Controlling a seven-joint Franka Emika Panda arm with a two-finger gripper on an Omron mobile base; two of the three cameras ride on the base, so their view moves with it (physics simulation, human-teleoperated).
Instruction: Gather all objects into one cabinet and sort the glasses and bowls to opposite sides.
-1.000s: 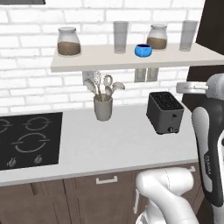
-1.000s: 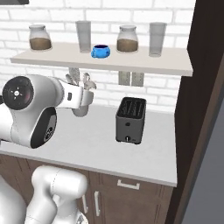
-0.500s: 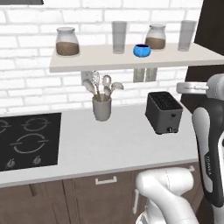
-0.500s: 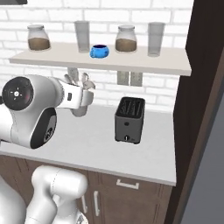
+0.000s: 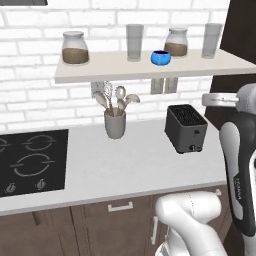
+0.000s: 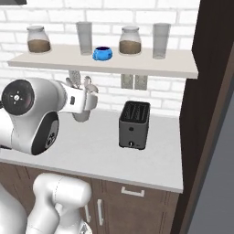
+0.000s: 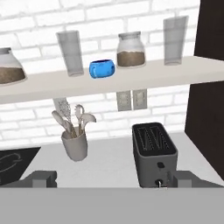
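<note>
In the left base view, a pale shelf [image 5: 150, 67] runs along the white brick wall. On it, from left to right, stand a lidded jar of brown stuff [image 5: 75, 48], a clear tumbler [image 5: 134, 42], a small blue bowl [image 5: 161, 57], a second jar [image 5: 176, 42] and a second tumbler [image 5: 211, 40] at the far right end. Below, on the grey counter [image 5: 135, 165], a utensil holder [image 5: 115, 123] stands left of a black toaster [image 5: 186, 128], and a black hob [image 5: 30, 162] lies at the left. The white arm [image 5: 239, 160] rises at the right.

In the right base view, the same row stands on the shelf, with the blue bowl just right of the left tumbler, and a dark brown cabinet side [image 6: 205, 91] is at the right.

In the hand view, the gripper [image 7: 116, 179] sits low, its two dark fingertips wide apart with nothing between them, facing the toaster and the shelf above.
</note>
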